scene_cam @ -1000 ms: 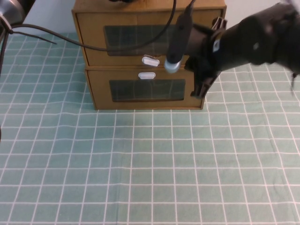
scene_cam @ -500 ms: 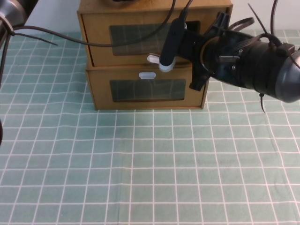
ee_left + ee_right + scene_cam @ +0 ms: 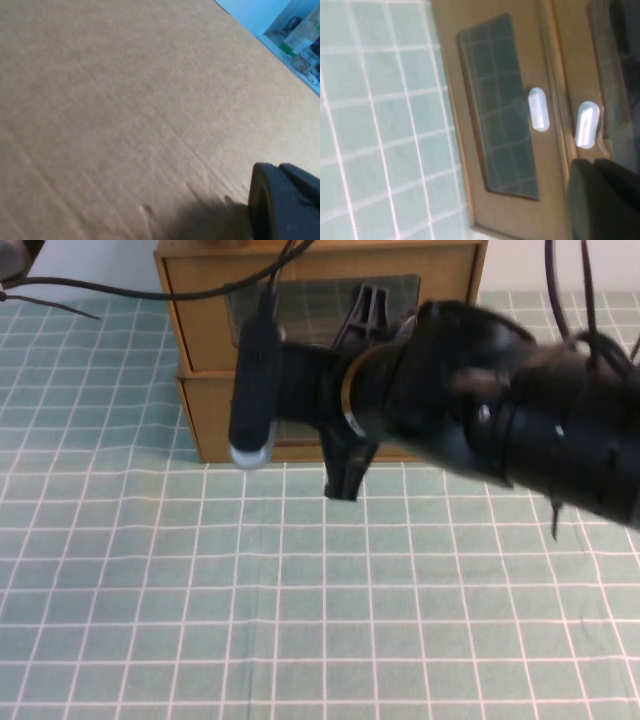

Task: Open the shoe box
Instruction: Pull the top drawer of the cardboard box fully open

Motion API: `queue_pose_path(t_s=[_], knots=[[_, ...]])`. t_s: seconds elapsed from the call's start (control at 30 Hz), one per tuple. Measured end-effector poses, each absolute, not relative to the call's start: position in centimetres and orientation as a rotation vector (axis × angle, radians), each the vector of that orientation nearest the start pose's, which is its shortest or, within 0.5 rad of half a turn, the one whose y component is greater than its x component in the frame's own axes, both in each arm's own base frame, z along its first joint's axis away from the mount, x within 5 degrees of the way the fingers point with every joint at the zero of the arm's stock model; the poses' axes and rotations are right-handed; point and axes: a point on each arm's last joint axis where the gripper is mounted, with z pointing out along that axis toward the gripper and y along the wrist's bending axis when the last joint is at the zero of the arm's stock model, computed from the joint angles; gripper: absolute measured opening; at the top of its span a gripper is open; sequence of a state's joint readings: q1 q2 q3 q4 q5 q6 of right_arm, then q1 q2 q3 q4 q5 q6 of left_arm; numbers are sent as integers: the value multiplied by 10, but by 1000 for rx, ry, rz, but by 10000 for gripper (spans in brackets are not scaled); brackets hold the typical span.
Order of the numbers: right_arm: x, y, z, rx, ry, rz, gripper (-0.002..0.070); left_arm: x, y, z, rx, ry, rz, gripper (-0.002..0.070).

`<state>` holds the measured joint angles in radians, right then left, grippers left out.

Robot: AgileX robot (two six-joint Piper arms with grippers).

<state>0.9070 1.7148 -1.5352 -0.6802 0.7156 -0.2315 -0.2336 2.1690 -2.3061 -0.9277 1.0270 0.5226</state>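
— At the far side of the checked cloth (image 3: 300,620): upper shoe box (image 3: 195,315) stacked on lower shoe box (image 3: 205,425). Both drawers look shut. Right gripper (image 3: 602,197)?
— Jaws together, holding nothing. It is just in front of the box fronts, near the lower tab (image 3: 538,109) and upper tab (image 3: 586,125). The left gripper (image 3: 285,205) sits close over plain cardboard, likely the stack's top. I cannot tell its state.
— How to do the pull well?
— Judgement: part the jaws first, centre on one tab and clamp. Then draw straight out along the drawer's line. Sideways drag would probably slide the whole stack unless the left gripper braces it.
— Change from half a second ago?
— The right arm (image 3: 500,430) has swung toward the robot's left and nearer the high camera. It now hides both tabs and part of the windows in that view, which showed before. The boxes look to be in the same place.
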Motion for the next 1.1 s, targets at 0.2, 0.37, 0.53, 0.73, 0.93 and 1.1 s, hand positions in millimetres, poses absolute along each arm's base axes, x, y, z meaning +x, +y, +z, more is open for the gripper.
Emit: queue_pose_path(t_s=[0.2, 0.37, 0.53, 0.73, 0.93, 1.1], knots=[[247, 276, 322, -1486, 1481, -641, -14, 458, -168, 376, 636, 2036, -1009, -6], [236, 273, 300, -1424, 1311, -667, -14, 456, -168, 376, 649, 2037, -1012, -5], [255, 280, 263, -1480, 1338, -780, -14, 456, -168, 377, 655, 2028, -1025, -6], [299, 285, 240, -1396, 1448, -901, -13, 455, -167, 377, 663, 2027, -1032, -6], [317, 298, 264, -1284, 1444, -783, 15, 455, -167, 377, 665, 2025, -1032, -5], [323, 304, 271, -1299, 1412, -688, 121, 455, -167, 377, 670, 2023, -1030, -6]])
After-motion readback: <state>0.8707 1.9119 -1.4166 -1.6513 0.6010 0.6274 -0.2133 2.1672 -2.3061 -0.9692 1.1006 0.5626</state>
